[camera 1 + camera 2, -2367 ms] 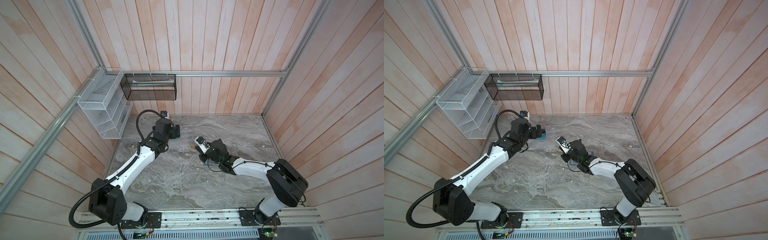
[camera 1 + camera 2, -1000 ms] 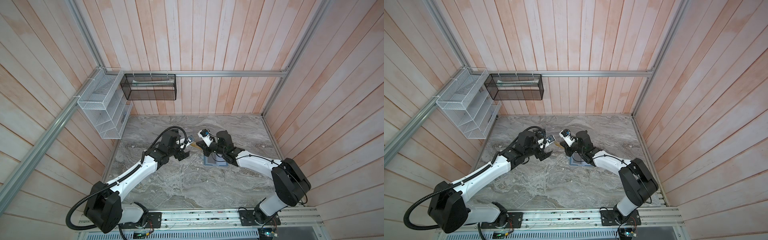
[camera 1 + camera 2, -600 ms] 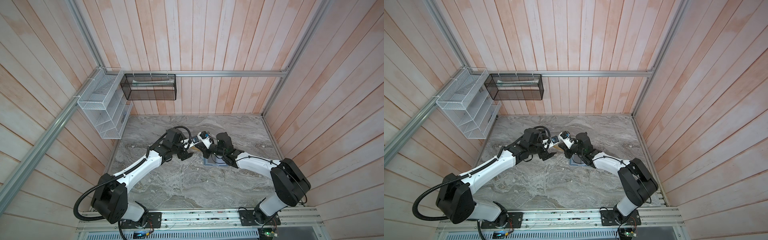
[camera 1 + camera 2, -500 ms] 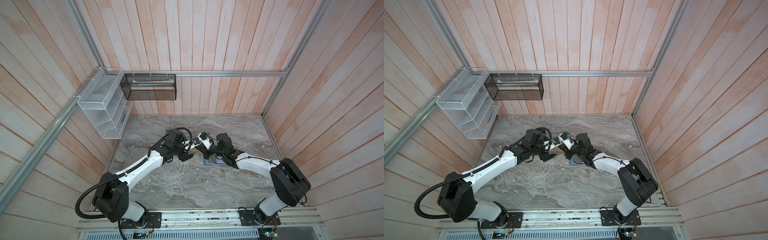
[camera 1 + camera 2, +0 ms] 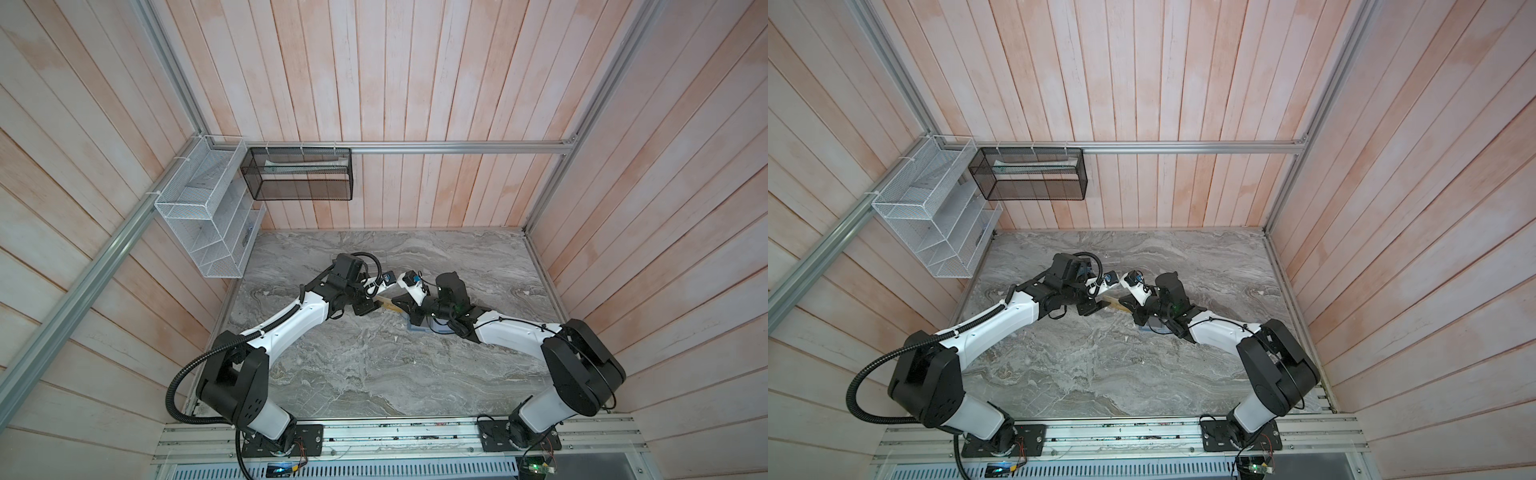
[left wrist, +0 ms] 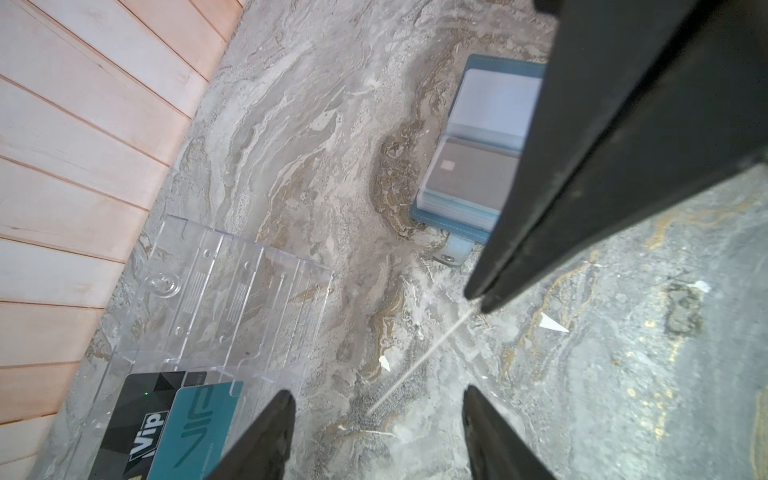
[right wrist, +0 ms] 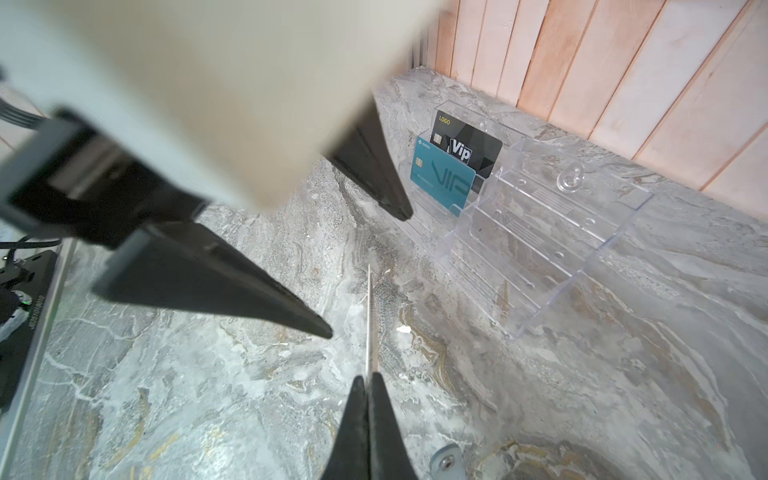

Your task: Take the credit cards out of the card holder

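My right gripper (image 7: pixel 368 376) is shut on a thin gold-yellow credit card (image 7: pixel 368 316), which shows edge-on in both wrist views and as a gold strip (image 5: pixel 388 304) in a top view. My left gripper (image 6: pixel 376 392) stands open with the card's free end (image 6: pixel 415 365) between its fingers and a gap on each side. The slate-blue card holder (image 6: pixel 469 66) lies open on the table under the right arm, with a greyish chip card showing in one sleeve. Its snap tab (image 7: pixel 444 459) is near my right fingers. A teal credit card (image 7: pixel 442 178) stands in a clear rack.
The clear acrylic rack (image 7: pixel 540 232) stands by the back wall and also holds a black "Vip" card (image 7: pixel 465 145). A white wire basket (image 5: pixel 199 216) and a black mesh basket (image 5: pixel 299 174) hang on the walls at the back left.
The left arm has swung from the rack to the middle. Its jaws have come around the free end of the right gripper's card and narrowed. The right gripper barely moved.
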You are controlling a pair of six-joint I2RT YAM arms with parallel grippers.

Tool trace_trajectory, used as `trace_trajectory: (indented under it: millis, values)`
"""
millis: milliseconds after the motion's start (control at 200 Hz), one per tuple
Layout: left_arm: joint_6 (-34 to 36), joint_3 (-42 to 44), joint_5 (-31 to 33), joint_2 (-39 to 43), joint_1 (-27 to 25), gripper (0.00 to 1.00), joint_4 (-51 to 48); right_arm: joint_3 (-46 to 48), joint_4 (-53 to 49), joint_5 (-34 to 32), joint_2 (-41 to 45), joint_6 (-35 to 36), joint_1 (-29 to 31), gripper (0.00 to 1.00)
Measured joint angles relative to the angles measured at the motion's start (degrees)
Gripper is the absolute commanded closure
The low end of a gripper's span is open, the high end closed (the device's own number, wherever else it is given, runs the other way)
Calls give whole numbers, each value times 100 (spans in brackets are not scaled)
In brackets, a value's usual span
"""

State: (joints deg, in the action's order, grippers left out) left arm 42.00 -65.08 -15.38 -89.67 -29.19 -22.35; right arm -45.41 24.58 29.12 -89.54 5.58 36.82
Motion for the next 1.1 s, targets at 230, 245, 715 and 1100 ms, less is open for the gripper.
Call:
trace_trajectory:
  millis: [230, 245, 715, 1100]
  values:
    - [-33, -79, -149, -66, -17, 52, -48, 63, 125, 142, 140, 20, 26, 100]
    - [-24, -79, -157, -66, -17, 53, -57, 66, 127, 146, 138, 20, 24, 100]
    - [-109, 125, -262, 249, -35, 71, -39, 111, 286, 208, 138, 50, 24, 100]
    - [-179, 420, -256, 439, -127, 80, 116, 114, 282, 214, 138, 107, 28, 100]
